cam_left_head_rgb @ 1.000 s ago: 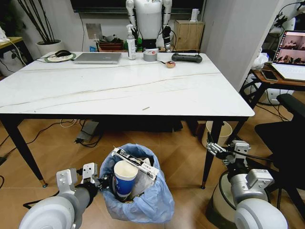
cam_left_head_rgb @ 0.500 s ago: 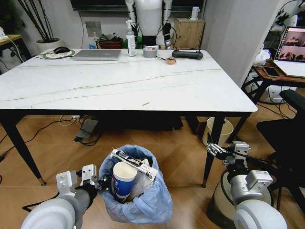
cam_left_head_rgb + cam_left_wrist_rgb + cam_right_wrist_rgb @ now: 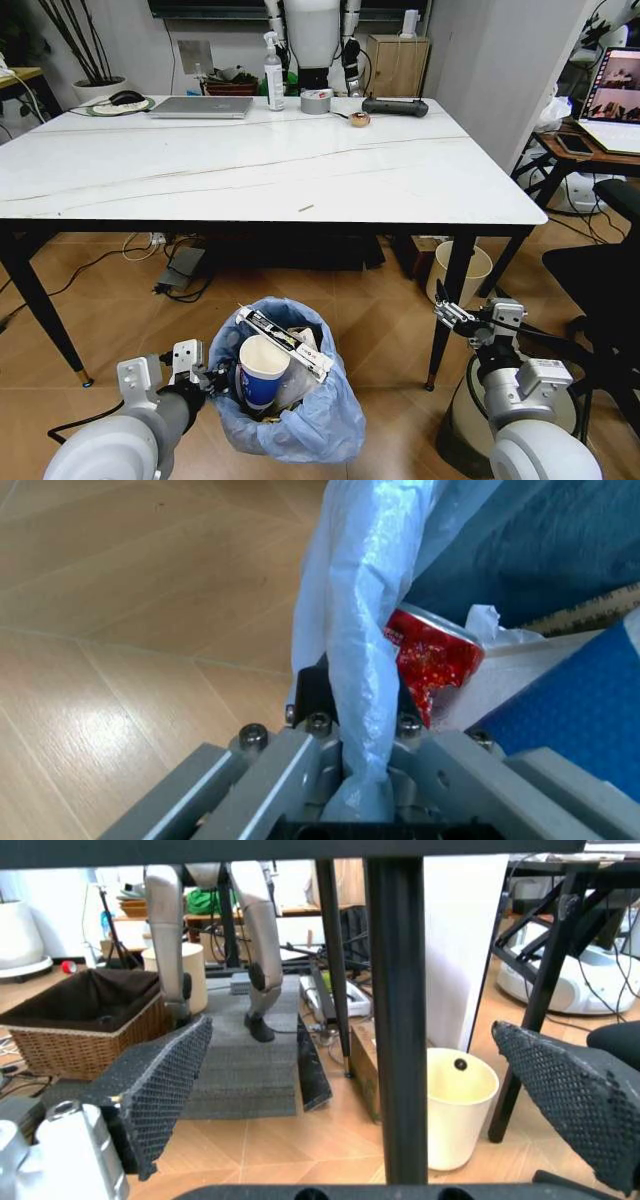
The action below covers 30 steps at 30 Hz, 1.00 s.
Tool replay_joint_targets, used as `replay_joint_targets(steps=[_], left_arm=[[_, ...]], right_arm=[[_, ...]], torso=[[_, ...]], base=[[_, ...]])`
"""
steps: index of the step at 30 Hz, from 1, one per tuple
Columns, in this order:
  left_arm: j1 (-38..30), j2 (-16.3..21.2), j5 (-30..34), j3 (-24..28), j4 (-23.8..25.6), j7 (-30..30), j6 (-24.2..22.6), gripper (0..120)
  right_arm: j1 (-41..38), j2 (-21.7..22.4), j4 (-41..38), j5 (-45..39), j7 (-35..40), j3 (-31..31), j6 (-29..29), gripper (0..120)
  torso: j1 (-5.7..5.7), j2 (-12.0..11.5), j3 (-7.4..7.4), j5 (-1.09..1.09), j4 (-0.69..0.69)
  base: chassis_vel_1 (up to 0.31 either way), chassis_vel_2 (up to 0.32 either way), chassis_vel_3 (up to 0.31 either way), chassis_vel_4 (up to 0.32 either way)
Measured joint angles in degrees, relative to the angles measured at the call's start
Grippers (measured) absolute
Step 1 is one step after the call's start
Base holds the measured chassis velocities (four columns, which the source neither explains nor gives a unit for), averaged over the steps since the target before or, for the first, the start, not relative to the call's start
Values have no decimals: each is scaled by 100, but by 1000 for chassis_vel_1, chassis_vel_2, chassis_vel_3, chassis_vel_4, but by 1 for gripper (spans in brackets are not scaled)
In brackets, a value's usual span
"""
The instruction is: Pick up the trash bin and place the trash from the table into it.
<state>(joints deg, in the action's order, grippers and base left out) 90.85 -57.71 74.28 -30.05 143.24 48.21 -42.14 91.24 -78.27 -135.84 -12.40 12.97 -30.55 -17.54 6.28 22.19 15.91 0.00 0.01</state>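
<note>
The trash bin [image 3: 300,425], lined with a crinkled light-blue bag, is low over the wooden floor in front of the table [image 3: 200,175]. My left gripper [image 3: 214,381] is shut on the bag's rim [image 3: 365,637]. Inside the bin are a blue paper cup [image 3: 262,370], a long white and black box [image 3: 285,342] and a red can [image 3: 432,660]. A small sliver of trash [image 3: 306,208] lies near the table's front edge. My right gripper [image 3: 455,318] hangs open by the table's front right leg [image 3: 395,1027], with its mesh pads [image 3: 160,1087] wide apart.
At the table's far edge are a silver laptop [image 3: 200,107], a spray bottle [image 3: 272,68], a grey tape roll [image 3: 316,101] and a black bar [image 3: 394,106]. A cream bin [image 3: 458,275] stands behind the right leg. A chair [image 3: 610,270] and a desk stand to the right.
The whole head view has shifted, with the table sliding up in the picture, so the camera moved. Bin and both grippers keep their places relative to me.
</note>
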Motion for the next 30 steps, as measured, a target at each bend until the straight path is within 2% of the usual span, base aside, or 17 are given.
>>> replay_joint_targets(steps=[30], left_arm=[[9,-37,0,15,0,11,0,0]], right_arm=[[82,9,-5,-1,4,-33,-1,100]], torso=[[-204,-664,-461,0,0]], base=[[0,0,0,0]])
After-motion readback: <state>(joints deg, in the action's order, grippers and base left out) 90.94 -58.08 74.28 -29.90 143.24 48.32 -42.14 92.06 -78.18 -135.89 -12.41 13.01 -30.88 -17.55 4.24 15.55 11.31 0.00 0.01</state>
